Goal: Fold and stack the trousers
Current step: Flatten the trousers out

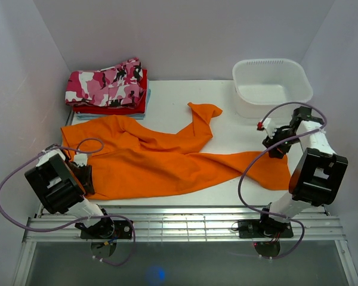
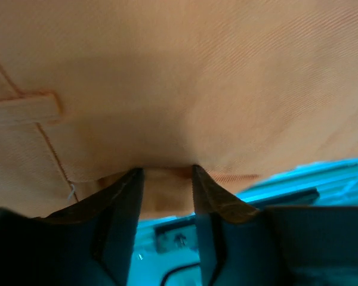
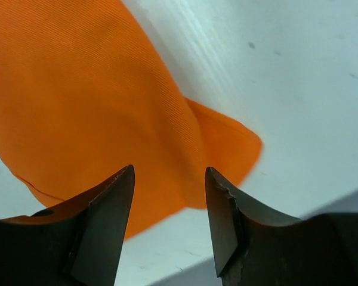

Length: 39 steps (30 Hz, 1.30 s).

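The orange trousers (image 1: 167,161) lie spread and crumpled across the white table, with one leg reaching back (image 1: 203,119) and the other reaching right. My left gripper (image 1: 83,173) is at their near left waist edge. In the left wrist view (image 2: 165,173) its jaws are part open, closing on a fold of the orange cloth (image 2: 197,77), which drapes over the fingertips. My right gripper (image 1: 272,143) is open, hovering above the right leg end (image 3: 95,101). In the right wrist view (image 3: 169,170) nothing lies between its fingers.
A stack of folded trousers stands at the back left, with pink camouflage (image 1: 107,86) on top of red and blue ones. A white tub (image 1: 271,86) stands at the back right. A slatted metal strip (image 1: 179,223) runs along the near edge.
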{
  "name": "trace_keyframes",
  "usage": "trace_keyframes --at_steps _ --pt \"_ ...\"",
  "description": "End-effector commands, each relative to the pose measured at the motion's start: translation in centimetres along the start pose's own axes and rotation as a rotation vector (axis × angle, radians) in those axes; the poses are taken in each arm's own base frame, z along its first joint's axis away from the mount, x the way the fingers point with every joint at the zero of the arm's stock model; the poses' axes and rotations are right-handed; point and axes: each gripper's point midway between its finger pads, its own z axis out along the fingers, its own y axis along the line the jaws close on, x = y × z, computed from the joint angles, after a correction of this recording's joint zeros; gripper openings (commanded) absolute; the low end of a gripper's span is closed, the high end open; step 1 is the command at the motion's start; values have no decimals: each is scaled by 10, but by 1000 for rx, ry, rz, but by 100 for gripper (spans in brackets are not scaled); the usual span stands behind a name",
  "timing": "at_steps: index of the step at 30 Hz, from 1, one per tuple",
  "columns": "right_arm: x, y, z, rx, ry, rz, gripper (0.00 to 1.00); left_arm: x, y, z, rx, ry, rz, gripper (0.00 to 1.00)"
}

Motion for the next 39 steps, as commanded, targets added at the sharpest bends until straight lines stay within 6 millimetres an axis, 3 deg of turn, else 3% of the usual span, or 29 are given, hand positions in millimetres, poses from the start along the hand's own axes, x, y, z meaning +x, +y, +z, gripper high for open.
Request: trace_keyframes --at_steps 1,3,5,9,13,16,19,21,24,25,28,29,33,36,39 --pt "1 20 33 -5 14 72 57 1 25 18 -107 -11 -3 48" --pt "18 30 49 -8 68 78 57 7 31 28 -119 31 -12 40" --pt "30 23 64 22 99 84 56 7 44 31 -172 51 -11 35" --pt "75 16 83 74 249 91 53 1 75 28 -266 85 17 27" --pt "108 0 75 123 314 119 53 -20 113 5 -364 77 53 24" --pt "123 -2 64 134 331 117 54 -26 126 -4 -394 91 87 24" --pt "126 16 52 77 328 81 57 -40 134 -15 -411 71 104 24" --pt "125 40 48 -2 315 33 60 -50 138 -24 -419 50 126 24" --pt "116 63 31 -55 297 -37 62 -60 125 -32 -354 3 175 31" --pt "112 66 28 -66 285 -44 63 -67 112 -30 -284 -45 199 33" --pt "85 50 16 -28 184 -11 63 -71 90 -44 -230 -99 262 41" --pt "64 30 7 17 108 0 64 -80 78 -50 -206 -157 277 42" --pt "34 21 18 -25 25 148 63 -94 35 -64 -102 -261 288 42" --pt "36 22 34 -42 36 184 61 -103 7 -64 -43 -300 316 42" --pt "58 40 58 -56 106 194 60 -97 -9 -43 -7 -270 289 42"
